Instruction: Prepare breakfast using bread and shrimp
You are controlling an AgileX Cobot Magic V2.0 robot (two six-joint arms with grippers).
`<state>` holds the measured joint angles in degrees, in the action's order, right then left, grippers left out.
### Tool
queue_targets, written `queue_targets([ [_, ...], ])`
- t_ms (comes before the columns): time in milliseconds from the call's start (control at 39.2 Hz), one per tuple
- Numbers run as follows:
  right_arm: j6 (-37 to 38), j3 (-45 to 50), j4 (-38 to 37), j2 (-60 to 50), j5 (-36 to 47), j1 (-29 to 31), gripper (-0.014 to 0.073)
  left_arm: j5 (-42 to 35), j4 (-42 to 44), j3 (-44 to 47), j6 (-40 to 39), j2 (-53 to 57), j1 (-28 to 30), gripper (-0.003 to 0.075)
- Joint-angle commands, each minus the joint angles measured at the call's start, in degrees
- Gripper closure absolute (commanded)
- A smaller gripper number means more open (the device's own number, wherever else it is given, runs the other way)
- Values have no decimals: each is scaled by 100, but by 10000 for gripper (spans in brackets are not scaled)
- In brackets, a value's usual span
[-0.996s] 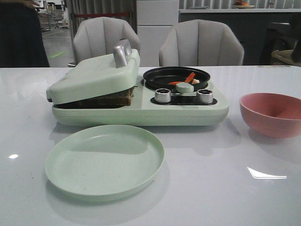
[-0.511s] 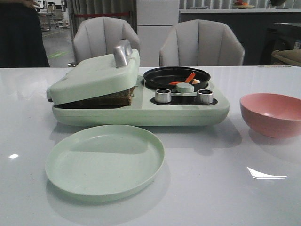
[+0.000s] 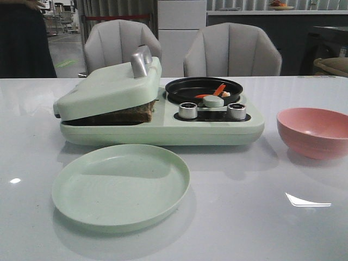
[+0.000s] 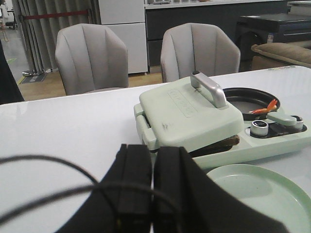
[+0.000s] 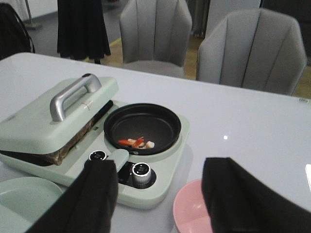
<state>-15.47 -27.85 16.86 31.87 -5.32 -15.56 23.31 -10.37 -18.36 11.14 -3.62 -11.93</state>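
Toward the table's point(image 3: 283, 228) far edge, the cooker point(image 3: 163, 130) presses the bread point(image 3: 128, 115) under its lid point(image 3: 109, 87); shrimp point(image 3: 217, 91) lie in its black pan point(image 3: 204, 87). A green plate point(image 3: 120, 186) sits in front, a pink bowl point(image 3: 314, 132) by the right edge. The left gripper's point(image 4: 151, 194) fingers are together; the right gripper's point(image 5: 160, 194) are apart, holding nothing.

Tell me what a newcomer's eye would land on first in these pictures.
First comes the pale green breakfast maker at mid-table, its lid propped ajar on the bread sandwiched under it. Next, the orange-red shrimp stand out in the black pan on the machine's right half. Nearer the robot sit an empty green plate on the left and a pink bowl on the right.
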Motion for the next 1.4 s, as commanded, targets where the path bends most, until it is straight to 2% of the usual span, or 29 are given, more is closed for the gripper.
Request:
queue_targets([
  [0,-61,309,43,-653,451,-9,100,-442,-80,-138,-57,-65,12,606],
  [306,-66,1237,43,-2636,-266,-9,100,-442,-80,-138,-57,-65,12,606],
  [511,-66,1394,43,-2820,-387,-4,116,-442,-80,-138,-57,-65,12,606],
  [613,-66,1397,43,-2820,-386,-4,218,-442,-80,-138,-57,-65,12,606],
  [664,-66,1397,43,-2820,-414,-4,299,-442,-80,-138,-57,-65,12,606],
  [741,-66,1397,43,-2820,-421,-4,474,-442,-80,-138,-57,-65,12,606],
  [766,-66,1397,43,-2820,-421,-4,489,-442,-80,-138,-57,-65,12,606],
  [843,-66,1397,43,-2820,-421,-4,449,-442,-80,-138,-57,-65,12,606],
  [1379,-66,1397,43,-2820,-421,-4,449,-442,-80,-138,-57,-65,12,606],
])
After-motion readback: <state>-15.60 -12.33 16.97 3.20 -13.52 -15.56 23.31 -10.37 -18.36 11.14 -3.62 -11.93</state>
